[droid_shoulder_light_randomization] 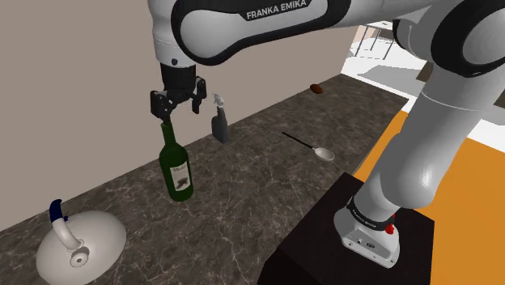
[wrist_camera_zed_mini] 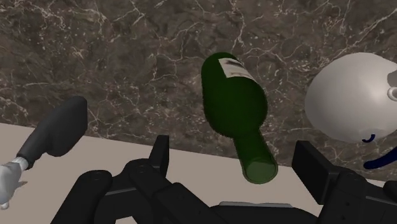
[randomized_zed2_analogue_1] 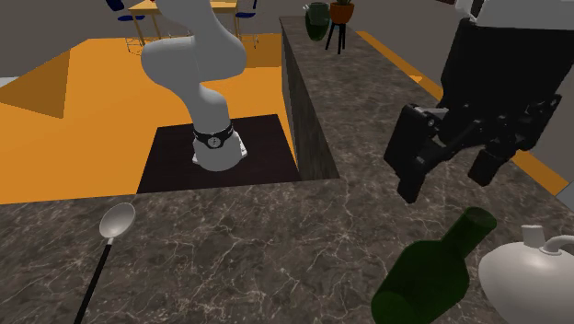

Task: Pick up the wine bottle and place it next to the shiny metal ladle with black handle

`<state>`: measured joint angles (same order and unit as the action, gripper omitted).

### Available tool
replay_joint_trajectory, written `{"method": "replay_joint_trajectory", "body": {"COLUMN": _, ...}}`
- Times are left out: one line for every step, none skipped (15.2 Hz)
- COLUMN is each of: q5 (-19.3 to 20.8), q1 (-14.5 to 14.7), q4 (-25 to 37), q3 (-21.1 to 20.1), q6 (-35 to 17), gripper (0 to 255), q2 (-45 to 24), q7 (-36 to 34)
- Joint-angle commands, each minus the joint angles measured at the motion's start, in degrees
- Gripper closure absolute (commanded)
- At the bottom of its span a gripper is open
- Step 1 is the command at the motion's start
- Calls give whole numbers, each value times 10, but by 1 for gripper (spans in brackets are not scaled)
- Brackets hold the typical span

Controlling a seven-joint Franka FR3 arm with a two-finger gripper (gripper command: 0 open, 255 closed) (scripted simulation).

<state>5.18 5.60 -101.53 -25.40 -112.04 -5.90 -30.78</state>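
White arm (droid_shoulder_light_randomization: 453,105), dark joints — all-black tool (droid_shoulder_light_randomization: 179,110).

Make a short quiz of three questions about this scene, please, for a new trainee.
1. True or false: the claw is shut on the wine bottle.
2. The handle of the ladle is: A) black B) red C) white.
3. Fill in: the wine bottle's colour is ____.

Key: 1 false, the claw is open and does not touch the bottle; 2 A; 3 green.
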Motion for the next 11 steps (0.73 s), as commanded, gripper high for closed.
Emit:
{"method": "replay_joint_trajectory", "body": {"q5": 28, "q1": 15, "q4": 56, "q3": -6, "q6": 10, "gripper": 0, "q2": -55, "q7": -31}}
{"method": "replay_joint_trajectory", "body": {"q5": 41, "q1": 25, "q4": 83, "q3": -7, "q6": 16, "gripper": 0, "q2": -81, "q7": -43}}
{"method": "replay_joint_trajectory", "body": {"q5": 42, "q1": 27, "q4": 87, "q3": -5, "q6": 17, "gripper": 0, "q2": -84, "q7": -45}}
{"method": "replay_joint_trajectory", "body": {"q5": 43, "q1": 27, "q4": 81, "q3": -5, "q6": 10, "gripper": 0, "q2": -86, "q7": -46}}
{"method": "replay_joint_trajectory", "body": {"q5": 44, "q1": 27, "q4": 76, "q3": -4, "q6": 3, "gripper": 0, "q2": -87, "q7": -46}}
{"method": "replay_joint_trajectory", "body": {"q5": 45, "q1": 27, "q4": 71, "q3": -4, "q6": -4, "gripper": 0, "q2": -89, "q7": -47}}
{"method": "replay_joint_trajectory", "body": {"q5": 47, "q1": 27, "q4": 66, "q3": -3, "q6": -11, "gripper": 0, "q2": -91, "q7": -48}}
{"method": "replay_joint_trajectory", "body": {"q5": 48, "q1": 27, "q4": 61, "q3": -3, "q6": -17, "gripper": 0, "q2": -94, "q7": -49}}
{"method": "replay_joint_trajectory", "body": {"q5": 49, "q1": 27, "q4": 56, "q3": -2, "q6": -24, "gripper": 0, "q2": -96, "q7": -50}}
{"method": "replay_joint_trajectory", "body": {"q5": 52, "q1": 28, "q4": 49, "q3": -1, "q6": -35, "gripper": 0, "q2": -100, "q7": -51}}
{"method": "replay_joint_trajectory", "body": {"q5": 52, "q1": 27, "q4": 49, "q3": -2, "q6": -35, "gripper": 0, "q2": -100, "q7": -51}}
